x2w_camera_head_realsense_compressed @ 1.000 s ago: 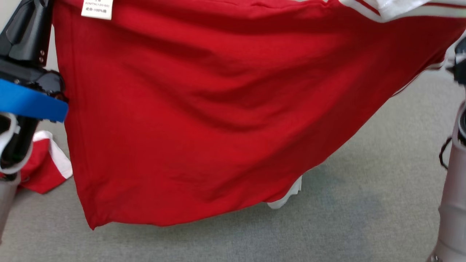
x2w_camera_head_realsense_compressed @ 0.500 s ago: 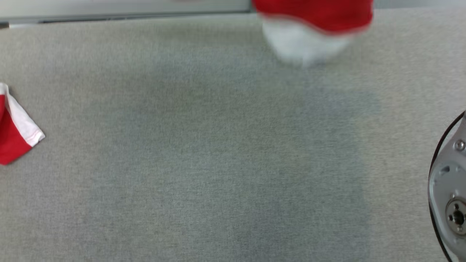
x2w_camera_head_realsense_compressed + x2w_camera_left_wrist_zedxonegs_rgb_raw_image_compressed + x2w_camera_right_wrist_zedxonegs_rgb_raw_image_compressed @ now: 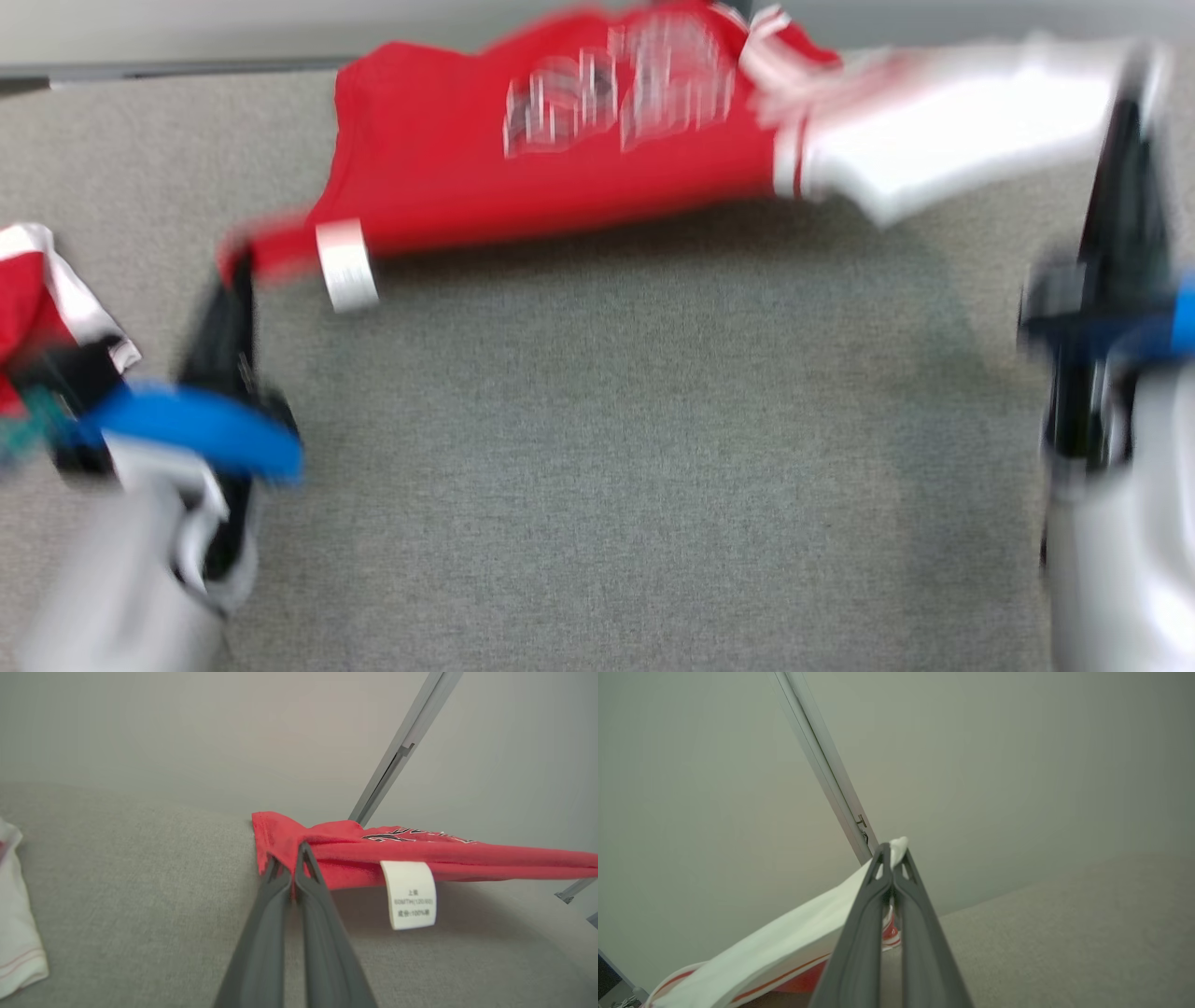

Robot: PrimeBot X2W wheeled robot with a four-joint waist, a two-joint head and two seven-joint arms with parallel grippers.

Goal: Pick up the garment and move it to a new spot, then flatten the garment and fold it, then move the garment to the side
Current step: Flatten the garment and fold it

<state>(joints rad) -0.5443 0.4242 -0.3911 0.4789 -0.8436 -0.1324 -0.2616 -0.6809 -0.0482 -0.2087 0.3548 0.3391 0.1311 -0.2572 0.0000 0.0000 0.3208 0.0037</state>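
Inventory from my remote station, largest item first.

1. Desk [image 3: 597, 448]: grey cloth-covered top, running back to a pale wall.
2. Garment [image 3: 448, 159]: red shirt with white-edged black lettering, stretched sideways between my two grippers over the far part of the desk. Its near edge hangs off the surface with a shadow under it. The head view is blurred, so I cannot tell if the far edge touches the desk.
3. White sleeve [image 3: 952, 149]: the garment's right end, trimmed with red stripes, leading to the right gripper.
4. Second garment [image 3: 37, 280]: red and white, bunched at the desk's left edge just beside my left arm, apart from the held one.
5. Left gripper [image 3: 288, 858]: jaws pressed together, pinching a corner of the red hem, with cloth bunched at the tips.
6. Right gripper [image 3: 892, 851]: jaws pressed together on the end of the white sleeve, a nub of cloth poking past the tips.
7. Care label [image 3: 410, 895]: white with small dark print, hanging from the hem just beside the left gripper.
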